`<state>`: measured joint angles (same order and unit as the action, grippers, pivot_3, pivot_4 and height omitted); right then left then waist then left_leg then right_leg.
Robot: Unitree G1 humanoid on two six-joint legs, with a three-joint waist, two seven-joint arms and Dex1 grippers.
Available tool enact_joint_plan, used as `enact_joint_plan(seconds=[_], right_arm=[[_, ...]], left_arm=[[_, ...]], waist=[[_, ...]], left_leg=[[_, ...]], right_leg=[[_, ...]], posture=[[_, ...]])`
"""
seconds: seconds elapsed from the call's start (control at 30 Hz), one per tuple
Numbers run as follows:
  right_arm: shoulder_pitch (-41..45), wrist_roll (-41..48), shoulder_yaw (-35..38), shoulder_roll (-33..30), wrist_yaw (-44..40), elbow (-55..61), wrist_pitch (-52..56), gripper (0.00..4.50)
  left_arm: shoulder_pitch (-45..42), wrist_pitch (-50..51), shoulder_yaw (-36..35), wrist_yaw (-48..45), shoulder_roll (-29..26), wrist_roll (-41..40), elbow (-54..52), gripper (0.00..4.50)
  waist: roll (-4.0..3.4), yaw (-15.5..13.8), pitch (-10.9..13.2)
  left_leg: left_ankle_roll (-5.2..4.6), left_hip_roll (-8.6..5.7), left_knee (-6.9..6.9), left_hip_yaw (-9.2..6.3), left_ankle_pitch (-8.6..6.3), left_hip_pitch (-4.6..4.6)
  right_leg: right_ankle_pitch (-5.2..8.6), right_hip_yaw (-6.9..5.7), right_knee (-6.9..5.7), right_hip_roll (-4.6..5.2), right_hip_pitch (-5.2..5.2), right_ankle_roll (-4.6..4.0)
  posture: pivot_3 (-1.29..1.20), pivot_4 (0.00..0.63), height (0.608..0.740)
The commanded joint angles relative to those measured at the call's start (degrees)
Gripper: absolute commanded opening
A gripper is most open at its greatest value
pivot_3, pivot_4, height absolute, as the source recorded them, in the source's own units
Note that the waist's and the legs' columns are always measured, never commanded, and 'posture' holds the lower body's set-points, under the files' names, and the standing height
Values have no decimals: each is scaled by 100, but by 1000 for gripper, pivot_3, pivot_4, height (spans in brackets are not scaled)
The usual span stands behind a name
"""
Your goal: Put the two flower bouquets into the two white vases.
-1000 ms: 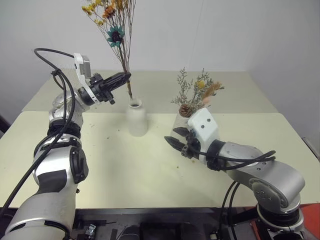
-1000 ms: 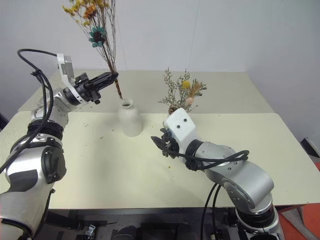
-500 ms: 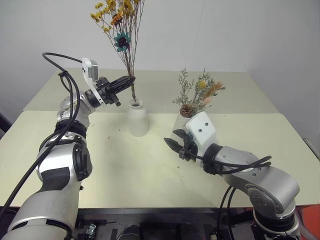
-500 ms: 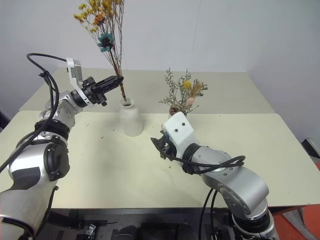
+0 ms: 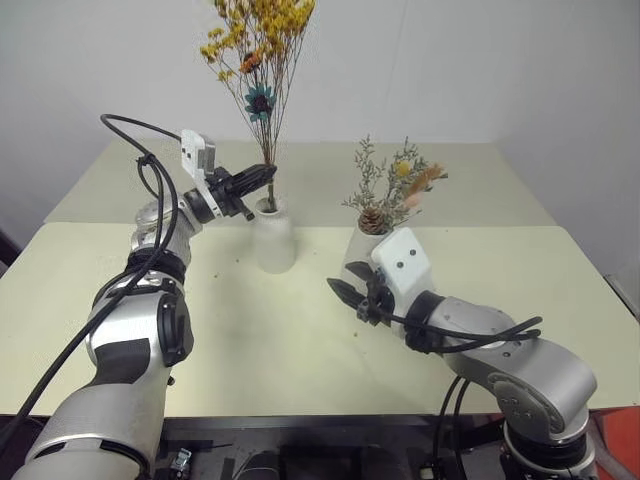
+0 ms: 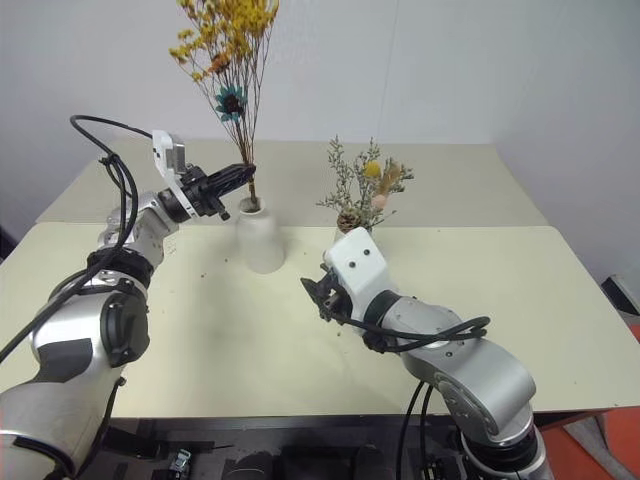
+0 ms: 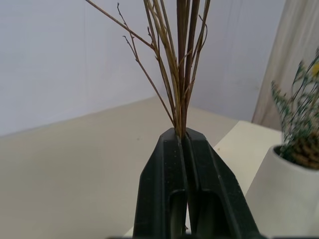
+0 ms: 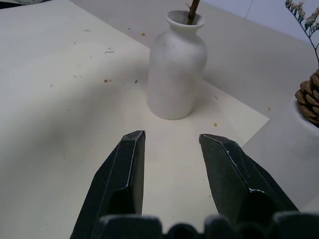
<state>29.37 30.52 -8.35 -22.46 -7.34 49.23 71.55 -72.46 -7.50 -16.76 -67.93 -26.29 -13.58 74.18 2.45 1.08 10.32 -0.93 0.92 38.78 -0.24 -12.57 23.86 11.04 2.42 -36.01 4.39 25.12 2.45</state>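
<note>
1. The yellow-orange bouquet [image 5: 258,45] stands upright with its stem ends down in the narrow mouth of the bottle-shaped vase [image 5: 272,236]; the right wrist view shows a brown stem entering the neck.
2. My left fingers [image 5: 262,178] are clenched on the bundled stems just above the vase's lip, and the left wrist view shows them pinched flat with the stems fanning out past the tips.
3. I judge this bunch light, dry and brittle: thin stems that would snap or shed if I squeezed harder or twisted, so the low grip on the bundle, where the stems lie together, is the right place to hold.
4. The heads sit high and bushy, so once let go the bunch may lean against the neck; the narrow opening should keep it from falling out.
5. The vase looks small and matte, probably light enough to tip if I drag the stems sideways.
6. The grey-green bouquet [image 5: 393,190], with its pinecone and pink and yellow bits, already sits in the wide-mouthed vase [image 7: 286,194] just beside my right wrist.
7. My right fingers [image 5: 352,293] are spread apart and empty, hovering over the tabletop [image 5: 280,340] near that vase and pointing towards the bottle-shaped one.
8. Small crumbs of dried plant lie scattered on the tabletop around the vases.
</note>
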Motion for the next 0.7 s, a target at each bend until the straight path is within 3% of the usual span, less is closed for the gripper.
enact_joint_plan(seconds=[0.03, 0.43, 0.7], right_arm=[[-3, -50, 112, -44, -41, 138, -23, 2201], [-51, -44, 164, -159, -90, 133, 2, 2201], [-60, -69, 133, -180, -113, 94, -33, 2201]], left_arm=[[1, -314, -103, -85, 36, -66, -105, 690], [111, -371, 97, -721, -312, 112, -207, 4365], [612, -461, 498, -1411, -1045, 428, -564, 4468]], waist=[[0, -5, 0], [0, 34, 0], [0, 88, 0]], left_leg=[[0, 0, 0, 0, 0, 0], [0, 1, -1, 0, 0, 0], [0, 4, -2, -1, 0, -1]], right_leg=[[0, 0, 0, 0, 0, 0], [0, 0, 0, -1, 0, 0], [0, 0, -1, -2, 1, 0]], posture=[[0, 150, 740], [0, 150, 740], [0, 150, 740]])
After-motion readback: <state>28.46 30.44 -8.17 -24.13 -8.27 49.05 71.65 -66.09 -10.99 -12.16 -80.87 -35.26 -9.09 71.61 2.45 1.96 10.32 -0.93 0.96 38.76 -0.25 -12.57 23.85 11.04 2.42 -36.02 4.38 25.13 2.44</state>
